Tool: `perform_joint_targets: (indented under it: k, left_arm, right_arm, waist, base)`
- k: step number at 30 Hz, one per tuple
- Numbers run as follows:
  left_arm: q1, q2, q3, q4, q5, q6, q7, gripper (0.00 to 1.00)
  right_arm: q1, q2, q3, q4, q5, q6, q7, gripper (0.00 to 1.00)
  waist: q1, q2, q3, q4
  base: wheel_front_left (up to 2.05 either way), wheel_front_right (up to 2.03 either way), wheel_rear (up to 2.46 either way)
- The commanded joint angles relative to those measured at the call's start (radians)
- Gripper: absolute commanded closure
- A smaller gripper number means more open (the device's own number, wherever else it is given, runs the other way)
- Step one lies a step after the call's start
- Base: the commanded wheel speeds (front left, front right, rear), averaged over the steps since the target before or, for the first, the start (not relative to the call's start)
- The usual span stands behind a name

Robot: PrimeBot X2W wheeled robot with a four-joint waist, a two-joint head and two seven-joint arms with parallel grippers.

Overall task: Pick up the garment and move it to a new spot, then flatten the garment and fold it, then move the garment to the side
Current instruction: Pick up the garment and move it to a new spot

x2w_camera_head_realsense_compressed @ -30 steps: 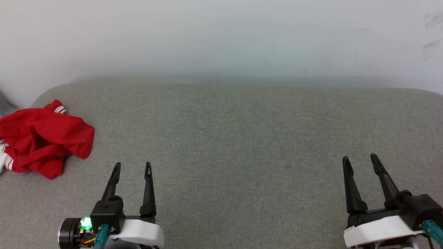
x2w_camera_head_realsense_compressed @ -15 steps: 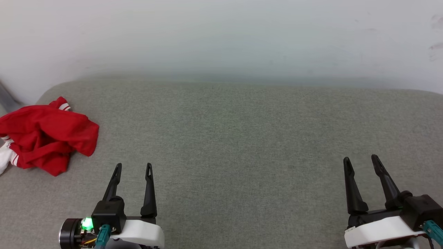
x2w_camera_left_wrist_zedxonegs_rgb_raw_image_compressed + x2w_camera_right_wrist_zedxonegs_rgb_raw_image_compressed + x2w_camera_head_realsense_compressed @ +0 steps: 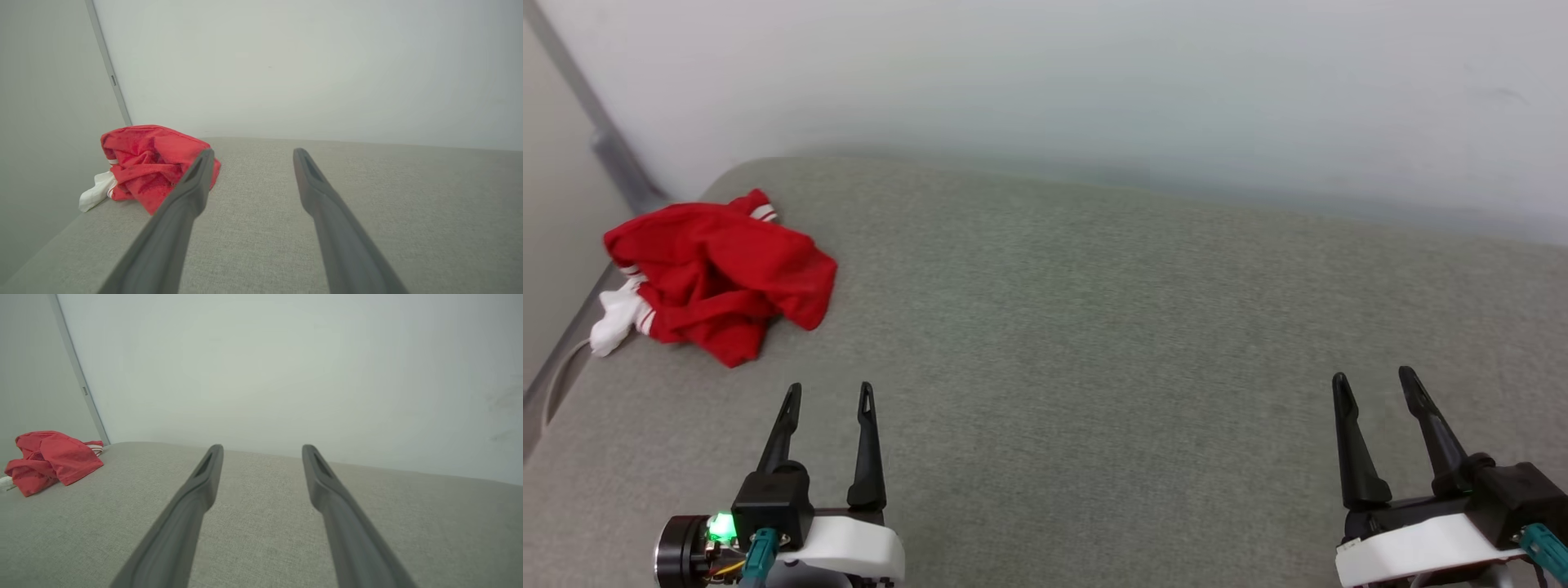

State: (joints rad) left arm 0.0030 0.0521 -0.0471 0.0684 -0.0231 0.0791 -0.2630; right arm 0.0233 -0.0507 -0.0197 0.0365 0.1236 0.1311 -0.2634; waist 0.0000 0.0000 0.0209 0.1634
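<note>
So far, nothing of the job looks done. The red jersey T-shirt [image 3: 719, 278] lies in a crumpled heap at the upper left of the head view, near the far left corner of the grey padded top [image 3: 1094, 343]. A bit of white sleeve pokes out on its left. It has not been picked up, so moving, flattening, folding and putting aside are all left to do. The left gripper [image 3: 827, 396] sits at the lower left, fingers apart and pointing up the frame, below the shirt and not touching it. The right gripper [image 3: 1374, 384] sits at the lower right, fingers apart too, holding nothing, far from the shirt.
</note>
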Motion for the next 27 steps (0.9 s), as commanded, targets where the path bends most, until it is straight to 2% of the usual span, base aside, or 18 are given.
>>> perform_joint_targets:
  k: [1,13,27]
  left_arm:
    - [-0.006,-0.001,0.004,0.0,-0.001,-0.003,-0.003,0.0]
    - [-0.008,-0.002,0.018,-0.002,-0.008,-0.002,-0.003,0.0]
    - [0.0,-0.002,0.03,-0.01,-0.021,0.003,-0.003,0.0]
  right_arm:
    - [0.007,0.001,-0.003,-0.005,-0.002,-0.001,-0.002,0.0]
    - [0.004,0.001,0.0,-0.008,-0.013,-0.001,-0.002,0.0]
    - [0.006,0.001,0.007,-0.015,-0.031,-0.001,-0.002,0.0]
  waist:
    - [0.0,0.0,0.004,0.046]
    - [0.0,0.0,0.014,0.202]
    - [0.0,0.0,0.023,0.32]
  base:
    - [0.0,0.0,0.0]
    - [0.0,0.0,0.0]
    - [0.0,0.0,0.0]
